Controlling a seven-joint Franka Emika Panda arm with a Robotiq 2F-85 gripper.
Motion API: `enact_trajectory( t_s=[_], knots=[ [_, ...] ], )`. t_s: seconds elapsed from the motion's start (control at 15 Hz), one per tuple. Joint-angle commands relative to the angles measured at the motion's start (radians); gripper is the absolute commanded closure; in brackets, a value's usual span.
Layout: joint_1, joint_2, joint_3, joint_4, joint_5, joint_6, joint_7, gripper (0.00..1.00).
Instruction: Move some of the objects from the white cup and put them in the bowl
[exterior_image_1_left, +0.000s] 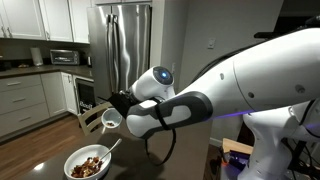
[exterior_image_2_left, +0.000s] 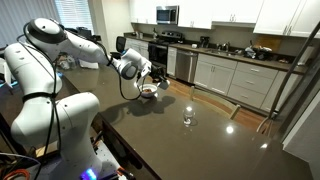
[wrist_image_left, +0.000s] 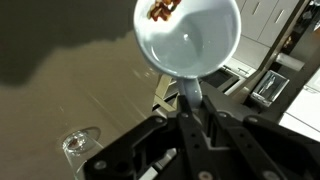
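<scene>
Kitchen, dark counter (exterior_image_1_left: 40, 150). Hand (wrist_image_left: 190, 100) clamped on white cup (wrist_image_left: 190, 40), cup tipped, few objects (wrist_image_left: 160, 10) at far rim. Bowl (exterior_image_1_left: 69, 163) below hand, under cup mouth.

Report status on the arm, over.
Gripper shut on small round white cup, raised near wide white bowl. Reddish-brown bits in both. Small clear glass stands well aside.

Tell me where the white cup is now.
In an exterior view the white cup is held aloft in the pincer, just above and right of the bowl.
</scene>
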Motion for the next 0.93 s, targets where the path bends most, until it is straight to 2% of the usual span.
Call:
enact_trajectory(
  t_s=[0.0,0.07,0.13,0.33,0.4,0.87],
  knots=[
    [0.04,-0.001,-0.031,-0.017,0.017,0.01,0.012,0.94],
    [0.041,0.013,-0.017,-0.019,-0.027,0.041,0.009,0.94],
    [0.003,-0.013,-0.002,-0.006,-0.029,0.016,0.016,0.85],
    [0.023,-0.003,0.001,-0.006,-0.033,0.019,0.016,0.85],
    [0.026,0.0,0.001,-0.006,-0.033,0.019,0.016,0.94],
    [0.0,-0.097,-0.045,0.008,-0.025,-0.135,0.123,0.94]
  ],
)
